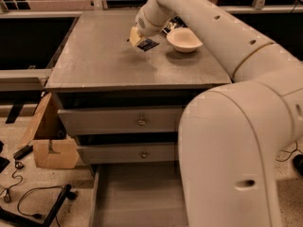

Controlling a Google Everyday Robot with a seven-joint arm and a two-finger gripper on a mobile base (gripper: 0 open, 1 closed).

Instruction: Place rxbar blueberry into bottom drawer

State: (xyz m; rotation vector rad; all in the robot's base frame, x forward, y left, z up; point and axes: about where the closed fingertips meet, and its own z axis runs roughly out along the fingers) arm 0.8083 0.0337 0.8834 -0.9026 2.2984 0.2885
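While the bottom drawer (137, 197) stands open at the foot of the cabinet, its plain grey floor is seen to hold nothing of the task. The rxbar blueberry (148, 44) is found up over the grey cabinet top (94, 56), toward the rear and just left of a pale bowl (184, 39). The gripper (141, 40) is located directly over that spot, at the end of the white arm (222, 37), which reaches in from the right and crosses above the bowl. The gripper is observed closed on the rxbar blueberry, whose dark wrapper projects from between the tan fingertips (135, 35) toward the front right. The bar is held clear of the top.

A dark packet (170, 25) is partly seen behind the bowl, against the arm. Two upper drawers, each with a round knob, are noted shut: the upper one (118, 122) and the middle one (113, 154). The right side of all three drawers is hidden by the robot's large white body (232, 160). An open cardboard box (49, 148) is recorded on the floor to the left of the cabinet, with a black cable (33, 200) lying in front of it.
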